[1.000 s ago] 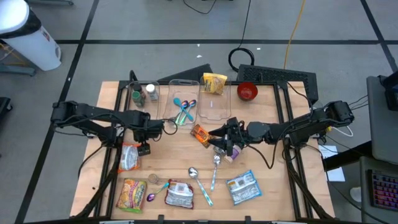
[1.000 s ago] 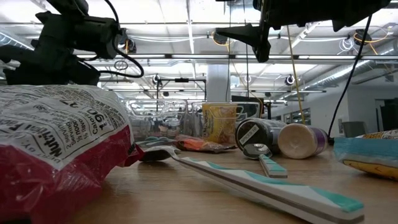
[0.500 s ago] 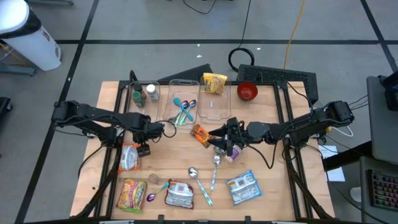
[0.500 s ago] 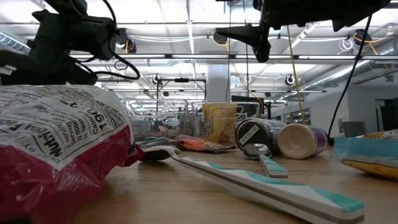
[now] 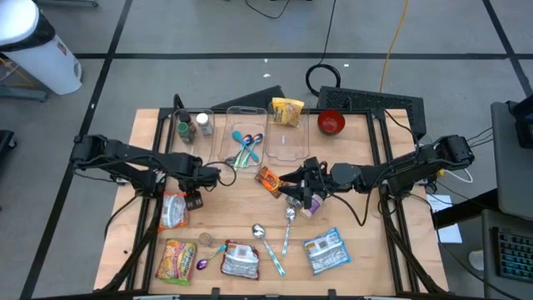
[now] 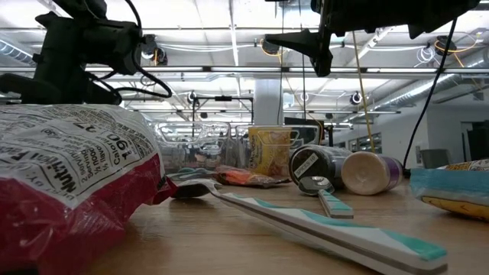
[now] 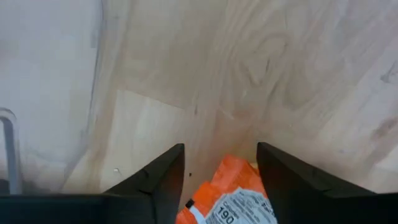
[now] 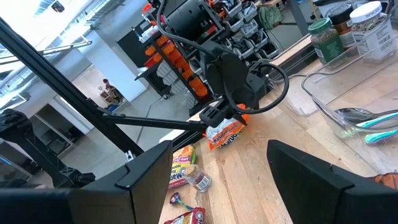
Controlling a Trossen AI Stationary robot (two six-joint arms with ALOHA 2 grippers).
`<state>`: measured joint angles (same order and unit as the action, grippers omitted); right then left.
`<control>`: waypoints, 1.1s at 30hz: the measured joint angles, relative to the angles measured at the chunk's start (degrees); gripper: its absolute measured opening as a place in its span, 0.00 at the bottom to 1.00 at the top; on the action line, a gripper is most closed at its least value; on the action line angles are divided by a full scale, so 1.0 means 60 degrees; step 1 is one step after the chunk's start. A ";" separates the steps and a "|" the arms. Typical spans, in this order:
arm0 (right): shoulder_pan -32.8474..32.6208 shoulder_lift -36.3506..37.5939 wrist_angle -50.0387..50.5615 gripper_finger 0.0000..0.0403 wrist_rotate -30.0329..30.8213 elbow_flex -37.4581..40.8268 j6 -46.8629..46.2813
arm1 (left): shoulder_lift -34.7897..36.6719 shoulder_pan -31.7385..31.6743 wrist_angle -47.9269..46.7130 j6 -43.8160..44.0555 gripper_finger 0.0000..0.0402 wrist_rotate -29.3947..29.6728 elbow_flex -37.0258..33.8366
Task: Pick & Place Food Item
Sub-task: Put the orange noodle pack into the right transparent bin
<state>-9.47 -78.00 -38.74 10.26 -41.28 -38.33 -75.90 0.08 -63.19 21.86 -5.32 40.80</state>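
Note:
An orange-and-white snack bag [image 5: 173,208] lies flat on the wooden table near its left side. My left gripper [image 5: 193,197] points down over the bag's far end, open. In the left wrist view the bag's orange end [image 7: 233,196] shows between its two fingers [image 7: 168,168], and whether they touch it I cannot tell. My right gripper [image 5: 289,178] hangs level above the table's middle, open, with nothing between its fingers [image 8: 155,174]. Under it lie an orange candy pack [image 5: 268,179] and a purple cup [image 5: 310,205] on its side.
Three clear bins [image 5: 287,140] stand at the back, one holding teal spoons [image 5: 246,146], beside jars [image 5: 190,127], a yellow bag [image 5: 287,111] and a red bowl [image 5: 331,122]. Along the near edge lie a yellow bag [image 5: 175,260], a red-white bag [image 5: 240,260], spoons [image 5: 271,242] and a blue bag [image 5: 325,250].
My left gripper has turned a little about its wrist while staying in place over the orange bag. The bag and my right gripper have kept still.

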 joint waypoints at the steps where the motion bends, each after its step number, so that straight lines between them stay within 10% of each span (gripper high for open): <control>1: 0.0000 0.0000 0.0000 0.63 0.0000 0.0000 0.0000 | 0.0000 0.0000 -0.0002 0.0066 0.48 -0.0003 0.0000; 19: 0.0007 0.0000 0.0081 0.63 0.0000 0.0004 0.0062 | 0.1082 0.0025 -0.1173 0.2887 0.32 0.0480 0.0760; 33: 0.0029 0.0000 0.0167 0.63 0.0022 0.0004 0.0266 | 0.2529 0.2834 -0.2043 0.9241 0.32 0.1354 0.0947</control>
<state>-9.30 -78.00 -37.74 10.39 -41.25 -36.73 -60.73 17.08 -75.44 77.30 2.80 46.48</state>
